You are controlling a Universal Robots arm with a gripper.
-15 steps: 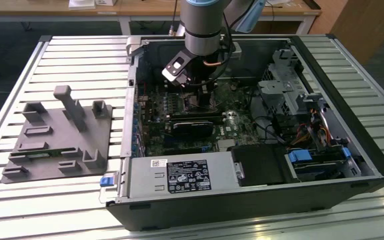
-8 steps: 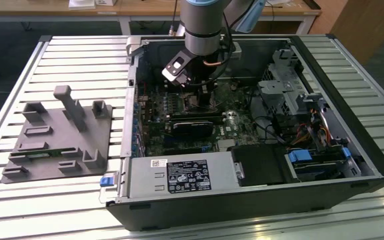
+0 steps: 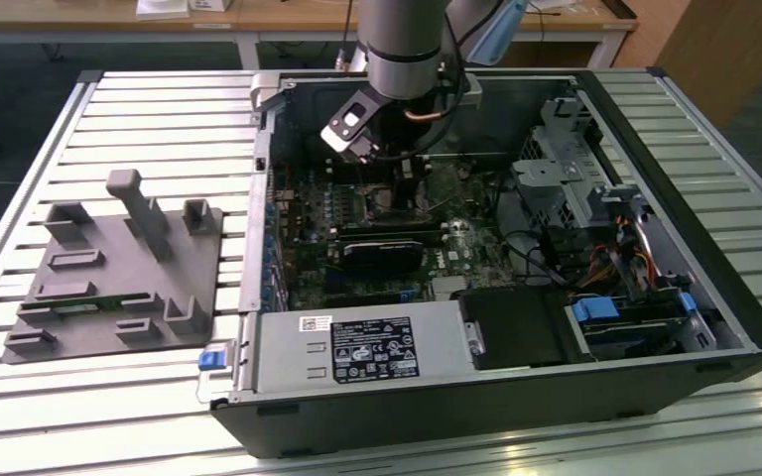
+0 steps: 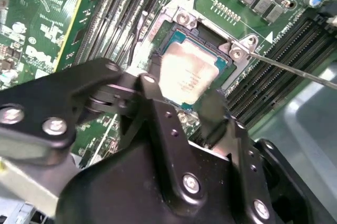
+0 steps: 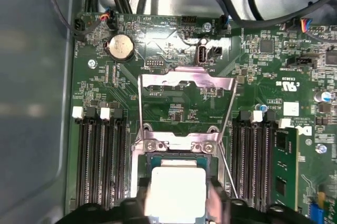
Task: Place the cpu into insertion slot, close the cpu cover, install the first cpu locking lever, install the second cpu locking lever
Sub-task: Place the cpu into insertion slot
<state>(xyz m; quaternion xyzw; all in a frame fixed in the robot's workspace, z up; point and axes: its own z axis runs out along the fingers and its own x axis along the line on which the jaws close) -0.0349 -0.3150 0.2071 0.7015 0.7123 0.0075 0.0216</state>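
The cpu (image 5: 175,190) was recorded at the insertion slot (image 5: 174,156), between the fingers of the gripper (image 4: 185,91), which were still open. The cpu cover (image 5: 187,83) was found swung open, away from the slot. Black memory slots (image 5: 100,155) were noted on either side. The green motherboard (image 5: 263,76) was housed in an open computer case (image 3: 487,421). A grey fixture (image 3: 110,268) was set at the exterior view's left.
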